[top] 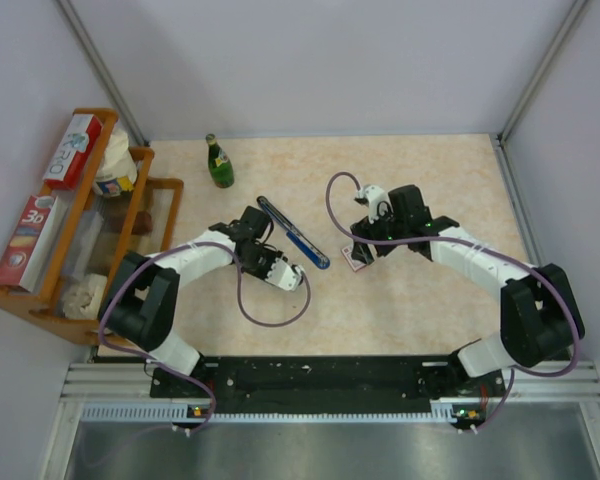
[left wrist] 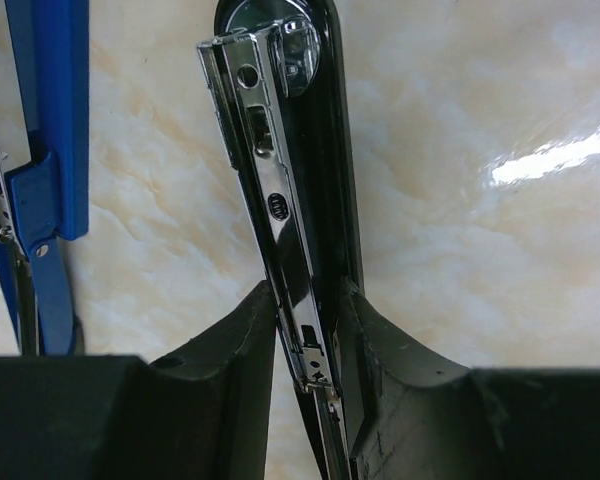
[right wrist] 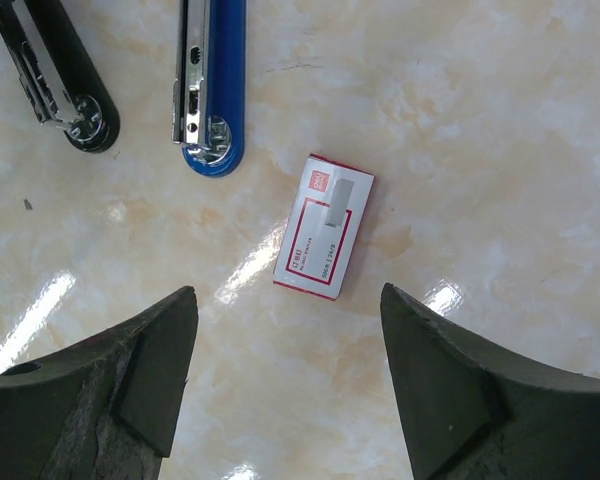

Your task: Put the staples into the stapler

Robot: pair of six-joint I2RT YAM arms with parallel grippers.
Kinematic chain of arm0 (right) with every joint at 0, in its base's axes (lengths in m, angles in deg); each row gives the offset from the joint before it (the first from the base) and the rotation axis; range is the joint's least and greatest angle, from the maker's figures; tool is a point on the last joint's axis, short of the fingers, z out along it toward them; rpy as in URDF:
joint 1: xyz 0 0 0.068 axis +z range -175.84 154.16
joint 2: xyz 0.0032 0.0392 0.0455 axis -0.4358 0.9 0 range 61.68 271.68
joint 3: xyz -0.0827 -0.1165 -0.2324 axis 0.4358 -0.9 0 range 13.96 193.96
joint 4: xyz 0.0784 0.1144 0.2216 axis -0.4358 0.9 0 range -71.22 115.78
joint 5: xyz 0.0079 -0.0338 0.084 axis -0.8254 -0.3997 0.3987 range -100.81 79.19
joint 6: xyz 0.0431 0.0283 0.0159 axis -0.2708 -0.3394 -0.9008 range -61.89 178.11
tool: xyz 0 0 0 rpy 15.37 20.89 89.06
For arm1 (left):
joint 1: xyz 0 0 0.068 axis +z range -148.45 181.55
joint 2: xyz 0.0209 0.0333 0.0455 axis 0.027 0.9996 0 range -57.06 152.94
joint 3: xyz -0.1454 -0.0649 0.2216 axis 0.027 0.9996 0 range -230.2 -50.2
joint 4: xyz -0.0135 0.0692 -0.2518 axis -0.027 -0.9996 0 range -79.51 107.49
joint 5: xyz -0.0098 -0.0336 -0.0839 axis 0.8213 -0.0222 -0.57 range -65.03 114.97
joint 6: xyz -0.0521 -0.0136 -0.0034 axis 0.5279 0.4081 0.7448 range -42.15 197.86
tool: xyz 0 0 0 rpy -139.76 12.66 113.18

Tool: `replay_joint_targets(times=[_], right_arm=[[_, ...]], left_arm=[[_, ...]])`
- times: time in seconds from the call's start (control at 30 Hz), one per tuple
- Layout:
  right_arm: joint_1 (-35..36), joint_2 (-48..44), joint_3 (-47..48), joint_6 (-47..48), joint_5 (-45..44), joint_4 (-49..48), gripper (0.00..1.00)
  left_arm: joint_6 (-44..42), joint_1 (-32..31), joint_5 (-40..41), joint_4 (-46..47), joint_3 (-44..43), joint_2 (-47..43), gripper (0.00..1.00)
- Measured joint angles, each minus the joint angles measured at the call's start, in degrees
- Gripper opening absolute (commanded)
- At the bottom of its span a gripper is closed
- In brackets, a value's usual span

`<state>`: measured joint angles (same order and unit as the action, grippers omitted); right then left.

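Stapler (top: 300, 240) splayed open on the glossy, cream marbled bench (right wrist: 480, 120). My left fingers (top: 290, 274) are pinched in on its black base (left wrist: 330, 150), one finger against the bright chrome rail (left wrist: 275, 190) and the other against the rounded black plastic edge. A second, blue stapler (right wrist: 225, 80) lies alongside, also lined with chrome.

The staples (right wrist: 323, 227), a flat white card box edged in red, lie closed on the bench just beside the two staplers' rounded ends. I cannot see its contents. My right fingers (top: 368, 246) hang spread wide above it, holding nothing and touching nothing.

A green bottle (top: 219, 162) stands upright at the far side. A wooden rack (top: 165, 215) at the left edge holds red-and-white cartons (top: 72, 150).
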<state>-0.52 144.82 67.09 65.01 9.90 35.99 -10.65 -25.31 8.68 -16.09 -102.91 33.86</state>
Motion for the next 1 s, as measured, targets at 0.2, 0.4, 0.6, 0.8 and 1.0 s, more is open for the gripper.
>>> replay_joint_targets(times=[0.2,0.4,0.6,0.8,1.0], right_arm=[[0.0,0.02,-0.07,0.0,0.0,-0.07,0.71],[0.0,1.07,-0.24,-0.04,0.0,-0.26,0.68],[0.04,2.82,-0.26,-0.63,-0.37,-1.44,0.65],[1.55,4.57,-0.26,-0.92,-3.96,-1.95,0.65],[3.85,6.88,-0.26,-0.92,-7.54,-2.4,0.65]], left_arm=[[-5.95,0.02,2.32,0.46,0.11,0.11,0.26],[-9.57,-0.57,2.38,-0.76,0.11,0.0,0.33],[-11.98,-1.81,3.3,-0.92,1.84,-1.31,0.66],[-9.31,-2.05,2.67,-0.46,3.43,-3.91,0.76],[-2.29,-1.4,-1.62,0.02,3.43,-10.62,0.77]])
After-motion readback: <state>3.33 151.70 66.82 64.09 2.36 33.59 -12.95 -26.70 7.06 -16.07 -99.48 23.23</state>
